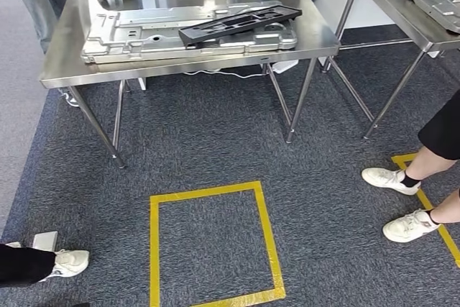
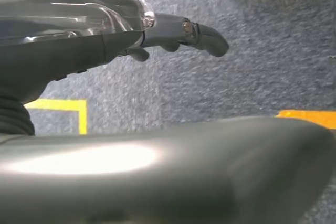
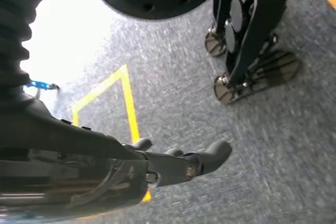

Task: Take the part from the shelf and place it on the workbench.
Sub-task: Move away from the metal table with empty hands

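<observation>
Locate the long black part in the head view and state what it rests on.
The long black part lies on the big silver metal panel on the steel table straight ahead, toward the table's right half, beyond the yellow floor square.

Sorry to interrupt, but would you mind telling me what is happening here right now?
Nothing is being handled at this moment. Both arms hang down over the carpet: the left hand and the right hand have their fingers stretched out and hold nothing. Ahead stands a steel table with a large grey metal plate on it and a black part lying on top. A yellow tape square marks the floor, and people's feet stand nearby.
</observation>
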